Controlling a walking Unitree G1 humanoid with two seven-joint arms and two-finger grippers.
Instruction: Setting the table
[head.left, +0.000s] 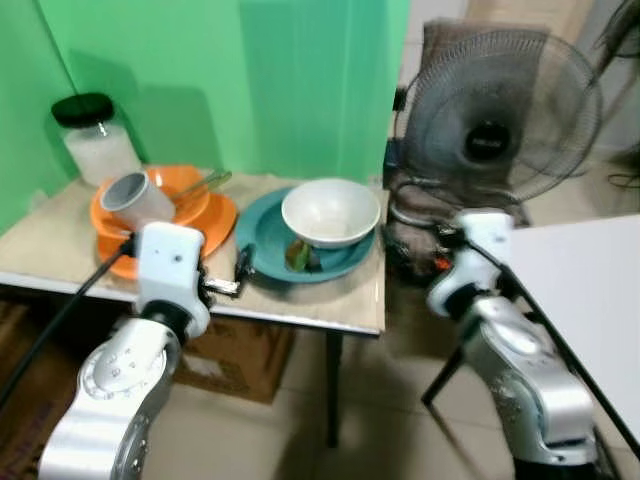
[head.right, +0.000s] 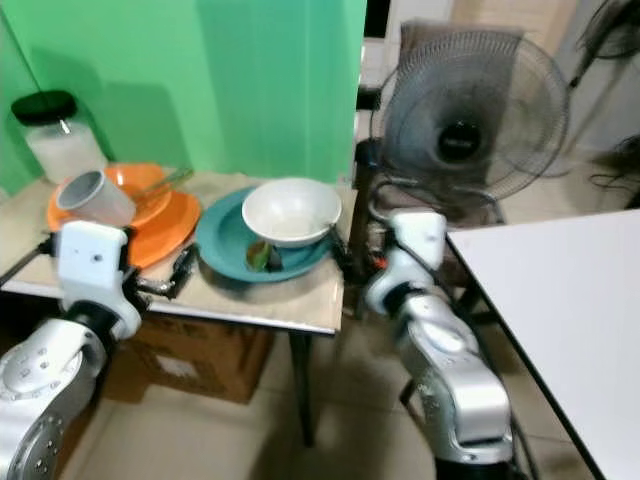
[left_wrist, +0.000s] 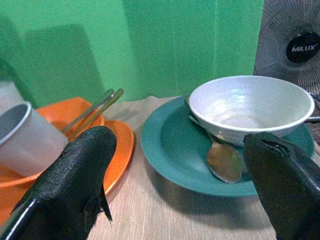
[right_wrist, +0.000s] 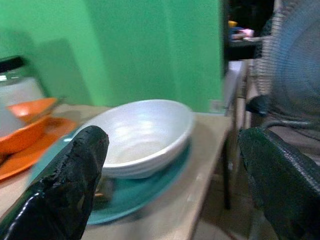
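A white bowl (head.left: 330, 210) stands in a teal plate (head.left: 262, 232) on the beige table (head.left: 330, 300), with a metal spoon (left_wrist: 223, 160) lying under the bowl's side. To the left, a grey cup (head.left: 135, 198) and cutlery (head.left: 205, 183) rest in an orange bowl (head.left: 185, 190) on an orange plate (head.left: 218, 215). My left gripper (left_wrist: 180, 165) is open, low over the table's front edge, facing the gap between the two plates. My right gripper (right_wrist: 172, 150) is open at the table's right end, facing the white bowl. Neither holds anything.
A glass jar (head.left: 95, 135) with a black lid stands at the table's back left, against the green wall. A standing fan (head.left: 495, 120) is right of the table. A white table (head.left: 590, 270) lies at far right. A cardboard box (head.left: 235, 355) sits under the beige table.
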